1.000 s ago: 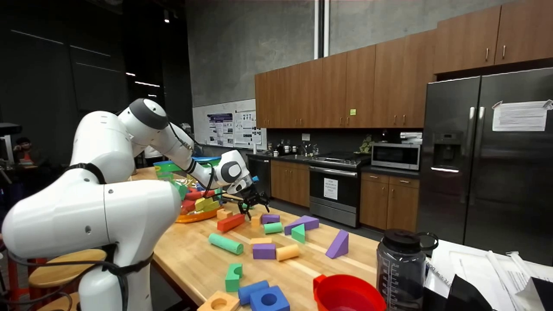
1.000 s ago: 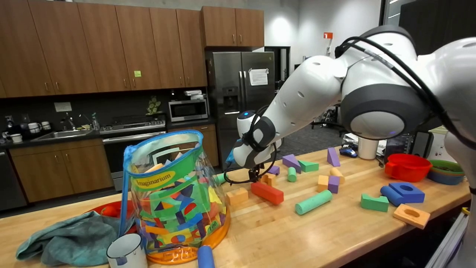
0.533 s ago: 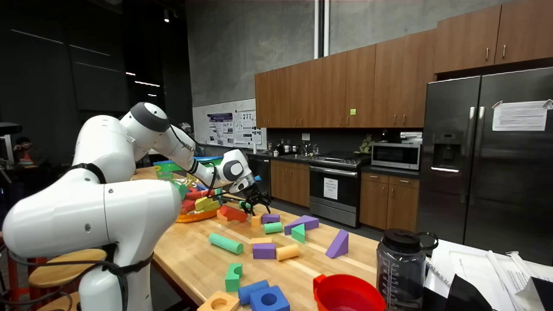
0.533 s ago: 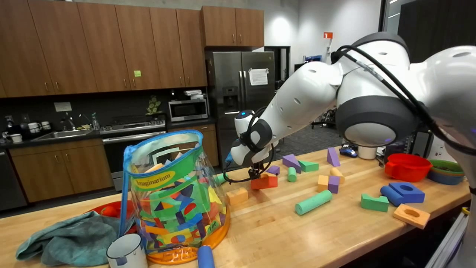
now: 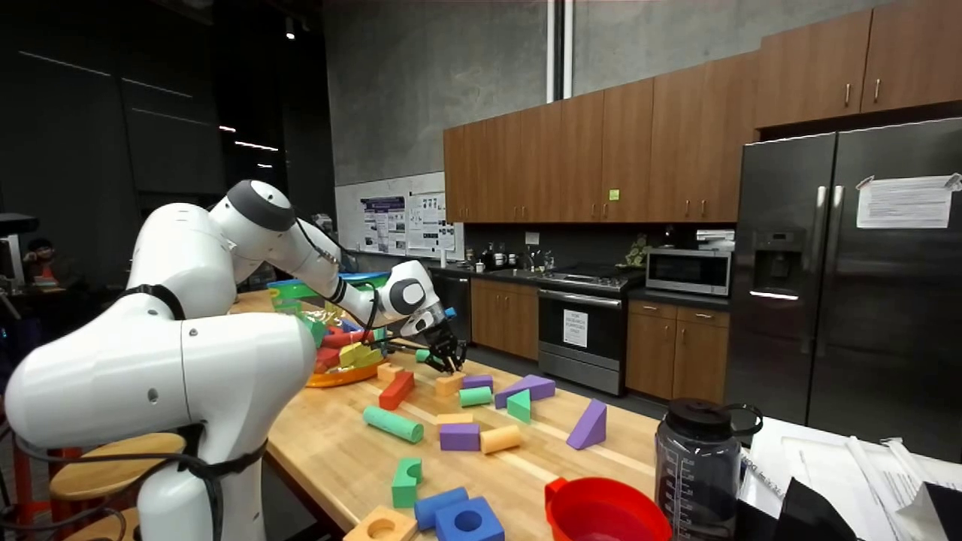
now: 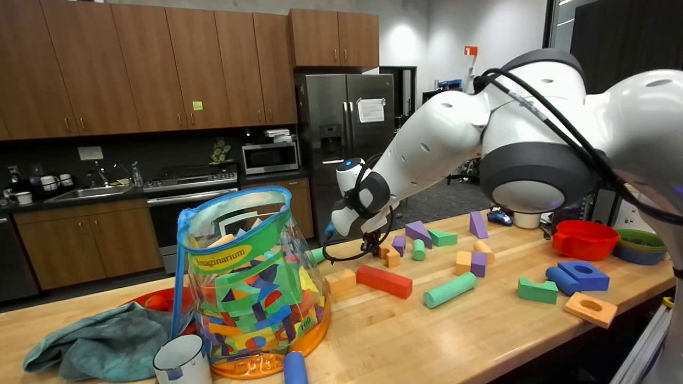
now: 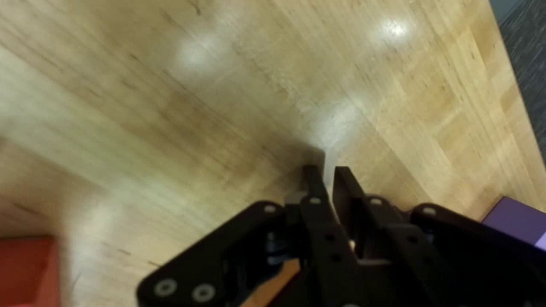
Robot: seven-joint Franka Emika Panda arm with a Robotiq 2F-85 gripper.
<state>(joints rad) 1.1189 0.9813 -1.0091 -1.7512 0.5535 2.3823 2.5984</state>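
Observation:
My black gripper [image 7: 327, 174] hangs low over the wooden table [image 7: 192, 128], fingers almost together with a slim gap and nothing between them. In an exterior view the gripper [image 5: 454, 367] is just above the notched orange block [image 5: 449, 385]; part of that orange block [image 7: 273, 285] shows behind the finger links in the wrist view. The red block [image 5: 397, 391] lies flat beside the gripper, apart from it; the red block [image 7: 26, 268] fills the wrist view's lower left corner. A purple block [image 6: 399, 244] stands close by, and the purple block [image 7: 518, 221] shows at that view's right.
A clear bag of blocks [image 6: 256, 298] stands near an orange block [image 6: 340, 281]. Green cylinders [image 6: 450, 289], purple wedges [image 5: 588, 425] and a green triangle [image 5: 519, 406] lie around. A red pot [image 6: 585, 240] and a bottle [image 5: 695, 469] stand farther along. The table edge runs beyond the gripper.
The jaws have closed. The red block was tilted up at the gripper half a second ago and now lies flat, out of it. The orange and purple blocks beside the gripper have shifted and turned.

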